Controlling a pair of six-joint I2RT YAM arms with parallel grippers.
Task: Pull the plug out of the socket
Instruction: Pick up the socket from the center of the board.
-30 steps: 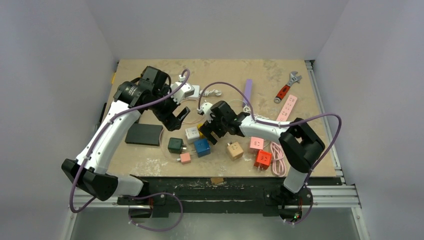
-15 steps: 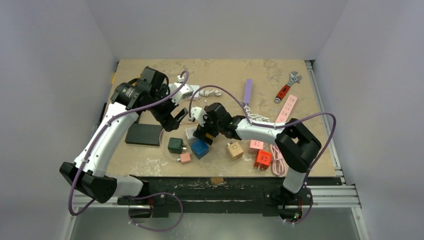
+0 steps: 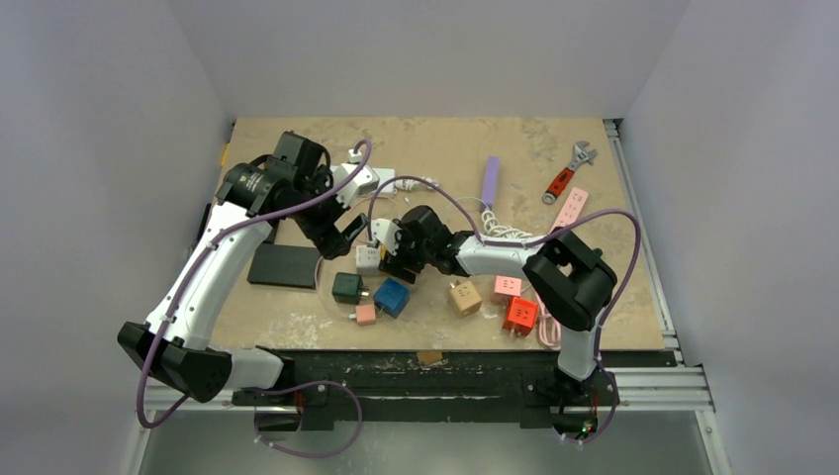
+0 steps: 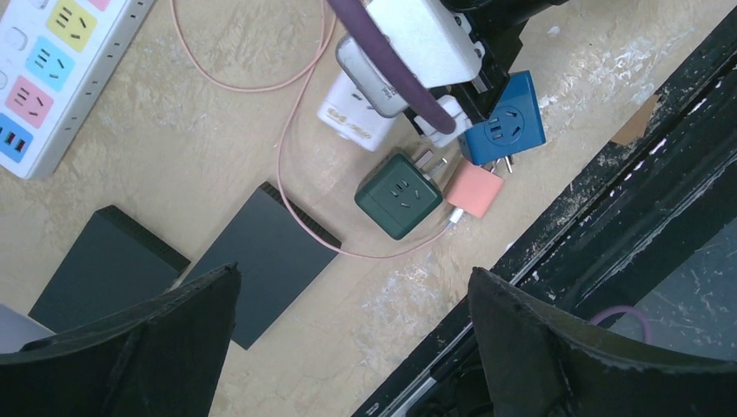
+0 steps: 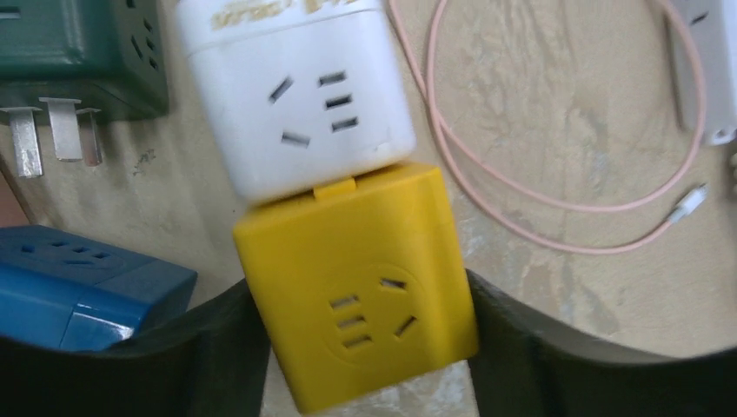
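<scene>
Nearest the arm bases, along the front edge of the table (image 3: 445,139), lay a small pink charger (image 3: 367,314), an orange-red cube (image 3: 519,315) and a coiled pink cable (image 3: 547,322). Just behind them sat a dark green cube (image 3: 346,287), a blue cube (image 3: 393,296), a tan cube (image 3: 464,297) and a pink cube (image 3: 508,286), w/ a flat black box (image 3: 284,266) off to the left.

The task pair was at mid-table. The yellow cube (image 5: 356,287) sat btwn the fingers of the right gripper (image 5: 358,294), a socket face turned toward the wrist cam. The white cube (image 5: 295,95) was butted against the yellow cube's side away from the wrist, no gap visible btwn them, so plug & socket were not yet parted. Both fingers lay against the yellow cube's sides, i.e. the jaws were narrowed onto it. In that view the blue cube lay just left of the yellow one.

The left gripper (image 4: 354,276) hung above the table just behind & left of the pair, jaws spread wide w/ nothing btwn them.

Farther back a thin pink cable (image 5: 556,204) looped over the board. Beyond it lay a white power strip (image 3: 371,181) w/ coloured sockets, a white cable bundle (image 3: 500,230), a purple strip (image 3: 491,180) and a pink strip (image 3: 569,213). A red-handled wrench (image 3: 567,174) lay nr the far right corner.
</scene>
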